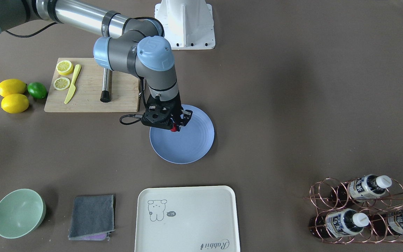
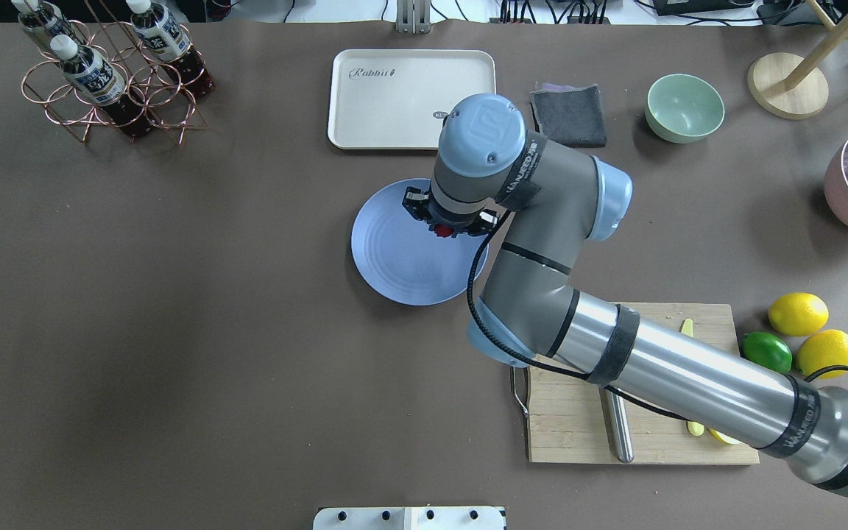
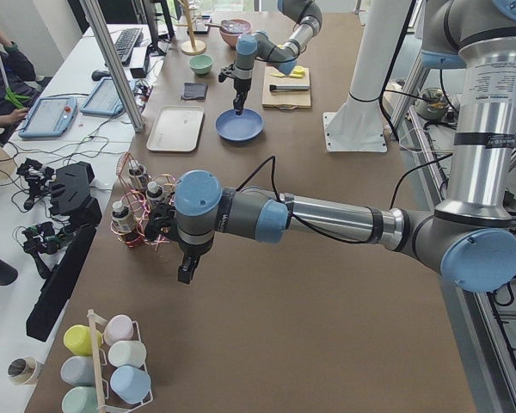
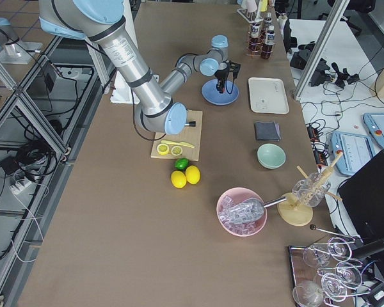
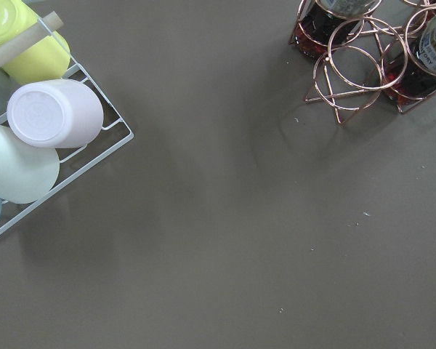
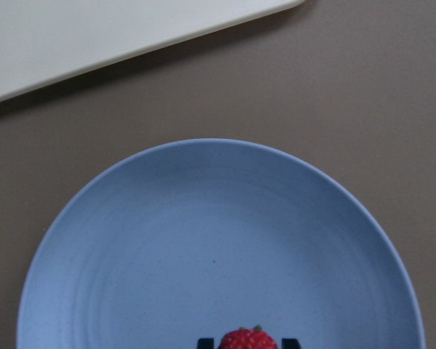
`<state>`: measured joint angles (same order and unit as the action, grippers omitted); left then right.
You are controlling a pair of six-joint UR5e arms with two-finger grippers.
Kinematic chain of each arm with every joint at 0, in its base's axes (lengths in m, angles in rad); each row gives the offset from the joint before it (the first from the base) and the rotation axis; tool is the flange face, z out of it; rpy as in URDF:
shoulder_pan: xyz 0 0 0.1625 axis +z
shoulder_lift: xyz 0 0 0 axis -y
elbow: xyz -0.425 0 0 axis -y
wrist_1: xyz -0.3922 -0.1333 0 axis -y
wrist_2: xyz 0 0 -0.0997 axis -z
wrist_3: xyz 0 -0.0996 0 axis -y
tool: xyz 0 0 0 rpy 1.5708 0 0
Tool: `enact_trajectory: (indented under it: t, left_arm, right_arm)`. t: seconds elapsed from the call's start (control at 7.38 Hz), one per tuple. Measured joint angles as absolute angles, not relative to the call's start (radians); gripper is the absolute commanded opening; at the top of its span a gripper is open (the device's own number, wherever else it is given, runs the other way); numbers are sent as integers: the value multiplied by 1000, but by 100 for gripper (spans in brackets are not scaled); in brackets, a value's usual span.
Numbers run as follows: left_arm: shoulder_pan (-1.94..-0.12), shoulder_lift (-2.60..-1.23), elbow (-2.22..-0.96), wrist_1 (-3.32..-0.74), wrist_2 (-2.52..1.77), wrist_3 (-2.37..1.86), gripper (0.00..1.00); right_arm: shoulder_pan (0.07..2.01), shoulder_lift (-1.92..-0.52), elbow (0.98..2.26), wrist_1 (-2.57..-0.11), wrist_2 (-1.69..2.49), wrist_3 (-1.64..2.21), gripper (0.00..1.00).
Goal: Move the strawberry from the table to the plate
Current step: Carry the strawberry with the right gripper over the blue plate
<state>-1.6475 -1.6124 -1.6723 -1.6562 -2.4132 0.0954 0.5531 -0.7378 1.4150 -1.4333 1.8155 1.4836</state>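
The red strawberry (image 1: 174, 129) sits between the black fingertips of my right gripper (image 1: 175, 126), which is shut on it. It hangs over the robot-side part of the blue plate (image 1: 187, 147). The right wrist view shows the strawberry (image 6: 248, 339) at the bottom edge, with the plate (image 6: 218, 240) spread out under it. I cannot tell whether the berry touches the plate. The overhead view has the strawberry (image 2: 444, 230) under the wrist, above the plate (image 2: 394, 272). My left gripper (image 3: 185, 274) appears only in the exterior left view, high over the brown table (image 1: 292, 105); whether it is open or shut I cannot tell.
A cream tray (image 1: 187, 217) lies just beyond the plate. The wooden cutting board (image 1: 86, 94) holds lemon slices, a yellow knife and a metal rod. Lemons (image 1: 12, 94), a lime, a green bowl (image 1: 18, 213), a grey cloth (image 1: 92, 217) and a copper bottle rack (image 1: 362, 210) stand around.
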Motion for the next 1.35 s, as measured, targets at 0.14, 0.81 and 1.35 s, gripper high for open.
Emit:
enact_trajectory:
  t: [0.14,0.81,1.35]
  left_arm:
    - [-1648,-1595,-1680,-1660,-2414,96,98]
    - [-1651,-1552,-1715,-1661,-2414,96,98]
    - [-1650,-1551,-1715,-1663,-2414,98,98]
  right_arm:
    - [536,-720,1387,-1430,1787,1496,0]
    - [511,-714,1341,-1406,1742,1494,0]
    - [510,-715,1332,-1393,1741,1472,100]
